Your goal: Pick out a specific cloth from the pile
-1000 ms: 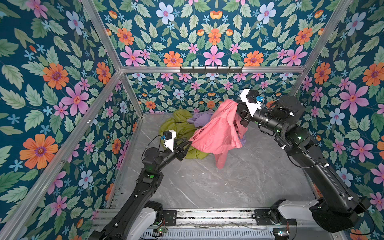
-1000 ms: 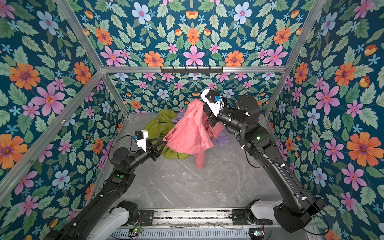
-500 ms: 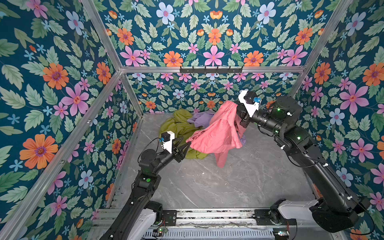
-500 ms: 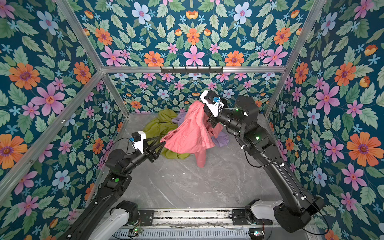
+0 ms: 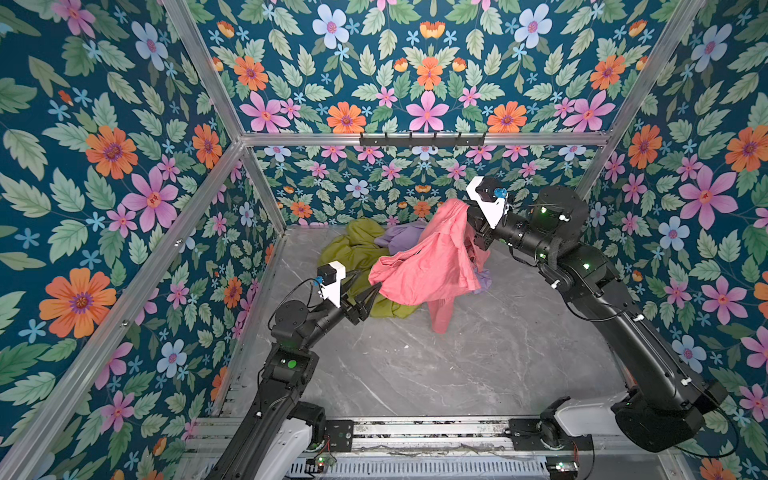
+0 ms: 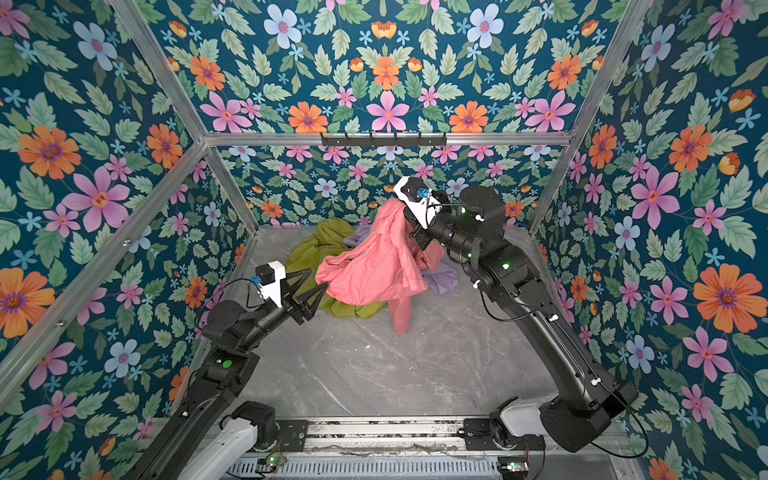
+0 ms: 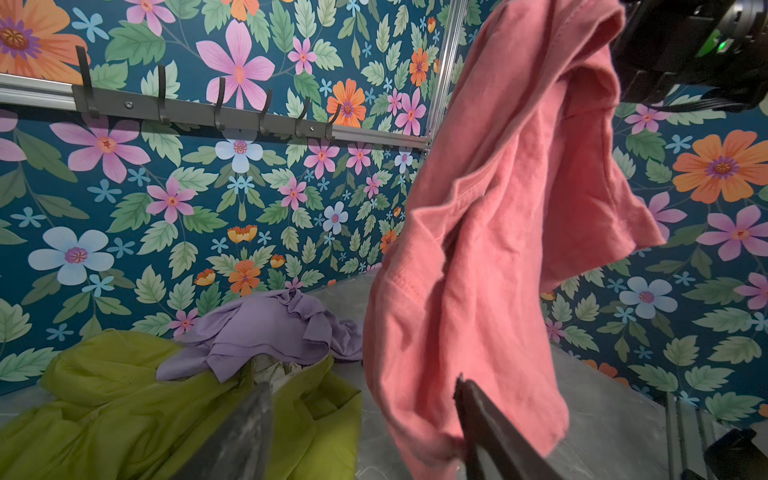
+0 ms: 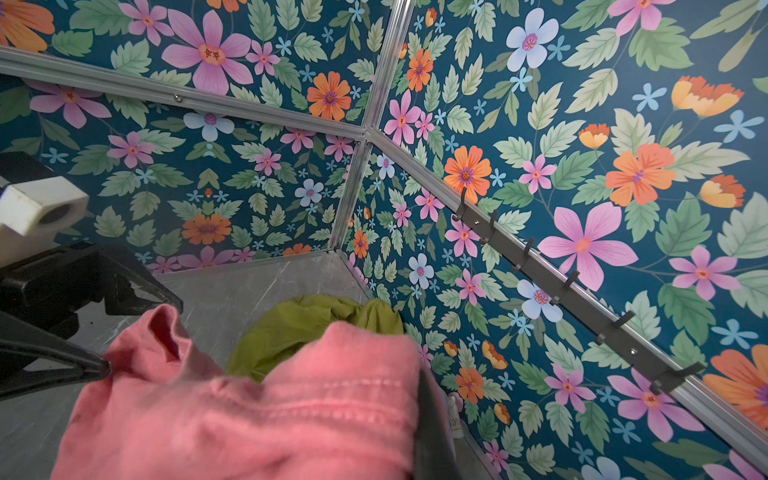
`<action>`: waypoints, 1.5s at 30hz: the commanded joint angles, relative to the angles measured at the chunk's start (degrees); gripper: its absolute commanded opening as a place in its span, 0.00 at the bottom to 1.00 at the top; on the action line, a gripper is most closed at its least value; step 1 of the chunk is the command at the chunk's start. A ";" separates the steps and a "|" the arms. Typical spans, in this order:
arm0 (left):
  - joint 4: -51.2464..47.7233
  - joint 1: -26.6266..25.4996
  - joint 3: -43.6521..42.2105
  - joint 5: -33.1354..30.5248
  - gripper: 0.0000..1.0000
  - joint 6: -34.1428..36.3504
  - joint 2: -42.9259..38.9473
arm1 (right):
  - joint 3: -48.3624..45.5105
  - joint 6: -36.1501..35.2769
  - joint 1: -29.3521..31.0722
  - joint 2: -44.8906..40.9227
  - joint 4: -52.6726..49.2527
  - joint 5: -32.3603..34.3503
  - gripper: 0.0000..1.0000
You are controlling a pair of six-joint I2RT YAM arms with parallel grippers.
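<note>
In both top views, the grey marble-patterned counter (image 5: 457,374) is the floor of a closed cell. The walls carry dark teal wallpaper with pink, orange and blue flowers (image 5: 415,62), and silver aluminium frame bars (image 5: 291,139) join them. A black metal rail with six hooks (image 5: 422,141) sits on the back bar. The pile of soft cloths (image 5: 365,249) lies at the far end of the counter, near the back wall: a large olive-green cloth (image 5: 345,253) with a lilac-purple cloth (image 5: 397,237) on it. The salmon-pink soft cloth (image 5: 432,266) hangs in the air before the pile. It hangs from the right pincer (image 5: 468,218), which is clenched on its top. The left pincer (image 5: 369,280) is released, jaws apart, with one tip touching the cloth's edge.

In the left wrist view, the two other cloths lie on the counter against the flowered wall, under the hook rail. One dark finger (image 7: 490,428) lies against the hanging cloth's lower hem.

In the right wrist view, two walls meet at a corner bar above the counter. The pink fabric covers most of the right pincer.
</note>
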 commanded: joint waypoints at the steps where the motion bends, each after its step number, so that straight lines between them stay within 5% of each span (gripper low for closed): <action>1: 0.43 0.11 0.65 1.41 0.73 1.18 -0.23 | 0.59 -0.26 0.06 0.19 1.71 0.38 0.00; 16: -8.43 0.12 3.54 -1.65 0.89 7.01 -1.92 | 1.43 -1.65 0.02 1.01 0.51 0.91 0.00; 33: -16.11 0.18 1.01 -5.84 0.88 7.58 -9.52 | 0.94 -2.89 0.00 0.14 -0.29 0.61 0.00; 45: -16.09 0.12 2.53 -7.78 0.85 5.11 -7.37 | -2.69 -1.27 2.00 -6.22 -3.25 -3.77 0.00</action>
